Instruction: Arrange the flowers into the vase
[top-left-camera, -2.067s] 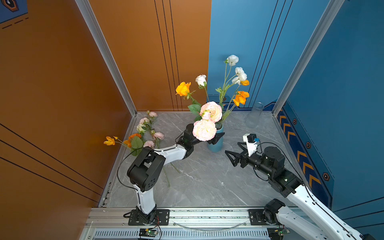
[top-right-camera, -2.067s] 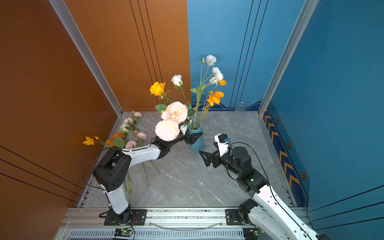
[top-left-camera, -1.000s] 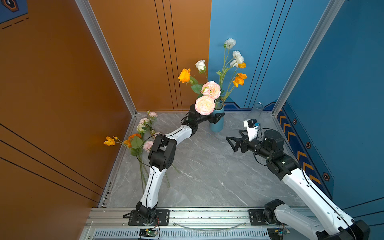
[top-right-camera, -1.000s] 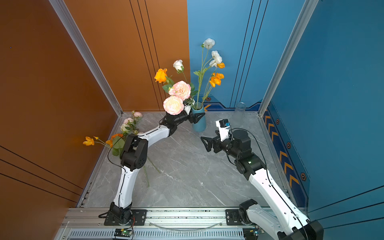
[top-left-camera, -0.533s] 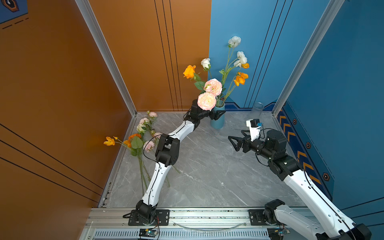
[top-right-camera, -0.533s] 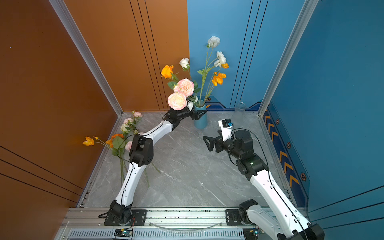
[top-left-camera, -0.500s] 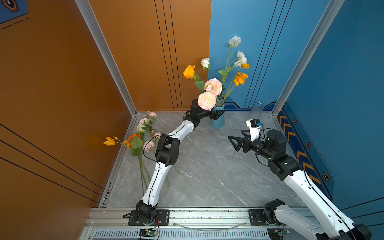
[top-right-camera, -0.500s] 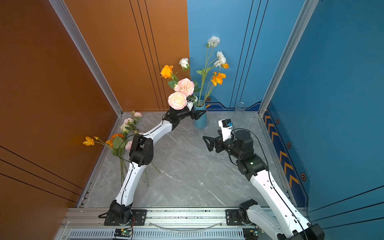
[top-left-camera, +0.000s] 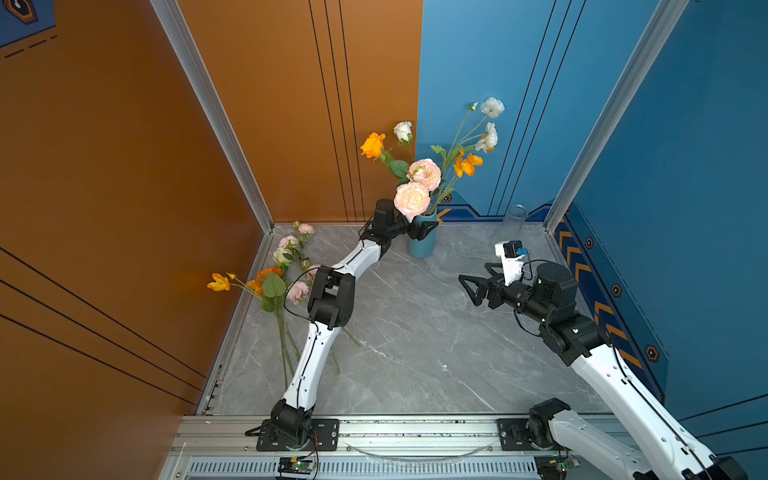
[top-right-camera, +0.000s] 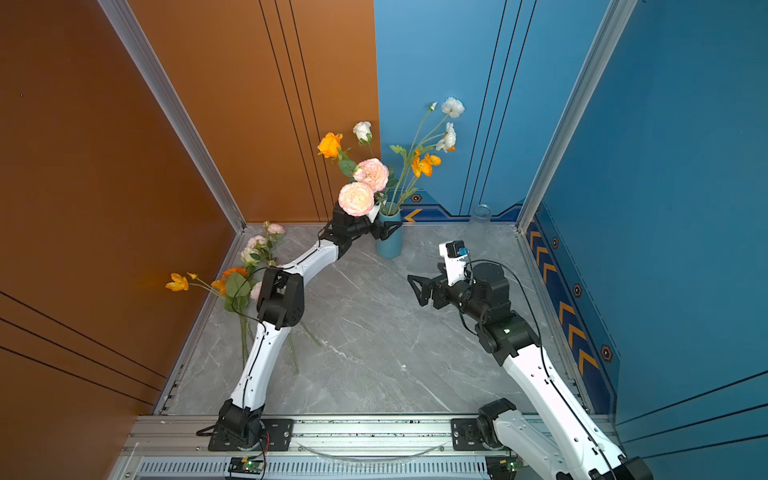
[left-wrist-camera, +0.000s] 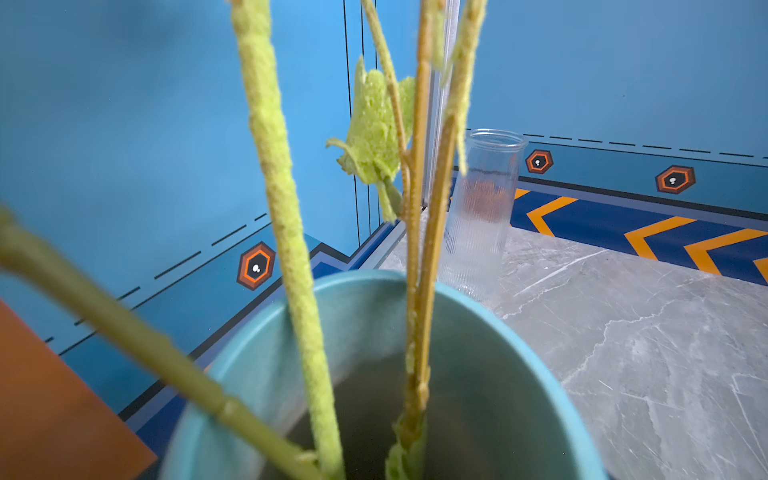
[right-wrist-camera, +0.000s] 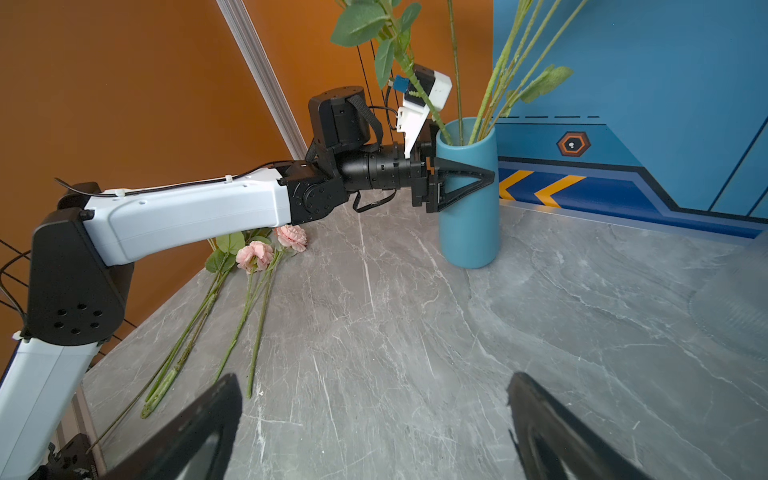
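Left fingers (right-wrist-camera: 461, 183) spread wide, clamped on smooth teal cylinder vase (right-wrist-camera: 469, 237). Right fingers (right-wrist-camera: 552, 432) wide apart, empty, over marbled grey tabletop (right-wrist-camera: 374, 324).

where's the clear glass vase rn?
In both top views the clear glass vase stands in the far right corner by the blue wall, right of the teal vase, apart from it.
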